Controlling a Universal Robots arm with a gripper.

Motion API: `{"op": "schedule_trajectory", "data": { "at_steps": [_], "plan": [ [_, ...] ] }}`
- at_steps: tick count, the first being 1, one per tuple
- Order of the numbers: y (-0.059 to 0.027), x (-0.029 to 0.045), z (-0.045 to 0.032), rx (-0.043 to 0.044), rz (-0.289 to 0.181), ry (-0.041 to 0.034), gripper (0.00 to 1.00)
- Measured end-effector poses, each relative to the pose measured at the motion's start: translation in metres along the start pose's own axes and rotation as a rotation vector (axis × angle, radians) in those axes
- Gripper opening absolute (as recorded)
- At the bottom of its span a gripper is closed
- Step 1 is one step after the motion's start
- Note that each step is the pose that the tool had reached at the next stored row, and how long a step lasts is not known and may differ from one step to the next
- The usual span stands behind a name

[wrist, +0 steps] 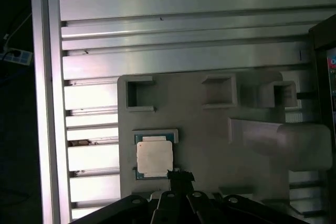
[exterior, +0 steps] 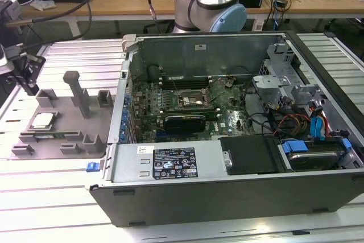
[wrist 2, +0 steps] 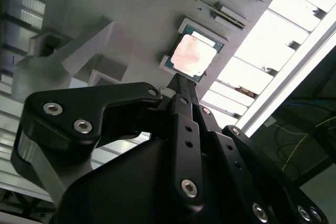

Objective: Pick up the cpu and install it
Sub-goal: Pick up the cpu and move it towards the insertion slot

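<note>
the slatted aluminium surface carries everything, and the grey moulded fixture tray lying flat on it serves as the mark for the rest. just beside the tray, on the exterior view's right of it, stands an open computer case with its side panel off and its motherboard exposed. beyond the case, well apart from the tray, rises the silver and pale-blue robot arm. inside the case, also well apart from the tray, the square cpu socket sits open on the green board.

the tray itself has several small walled pockets and one tall upright post near its middle.

the black claw hangs over the tray; in both wrist views its thin fingers run together to a single narrow tip, so it looks closed up with nothing between them. that tip shows just beside one edge of the cpu, but it is well above the chip and does not touch it.

the cpu lies flat, silvery top upward, in a shallow square pocket of the tray, on the part of the tray farthest from the case. its metal top and thin rim show in the second wrist view and in the first wrist view. it is not lifted.
</note>
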State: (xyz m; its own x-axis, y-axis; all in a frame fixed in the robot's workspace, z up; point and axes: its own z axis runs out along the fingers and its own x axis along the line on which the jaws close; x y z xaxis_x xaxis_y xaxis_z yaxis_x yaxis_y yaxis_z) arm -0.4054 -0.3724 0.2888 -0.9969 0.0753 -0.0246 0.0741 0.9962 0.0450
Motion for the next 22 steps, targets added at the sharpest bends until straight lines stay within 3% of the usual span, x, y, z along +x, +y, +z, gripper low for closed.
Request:
{"op": "schedule_trajectory", "data": {
  "at_steps": [14, 22],
  "plan": [
    [-0.0021, 0.0175, 0.0176, -0.0001, 0.0, -0.0002, 0.11],
    [-0.0027, 0.0237, 0.0225, -0.0001, 0.0, -0.0002, 0.11]
  ]
}}
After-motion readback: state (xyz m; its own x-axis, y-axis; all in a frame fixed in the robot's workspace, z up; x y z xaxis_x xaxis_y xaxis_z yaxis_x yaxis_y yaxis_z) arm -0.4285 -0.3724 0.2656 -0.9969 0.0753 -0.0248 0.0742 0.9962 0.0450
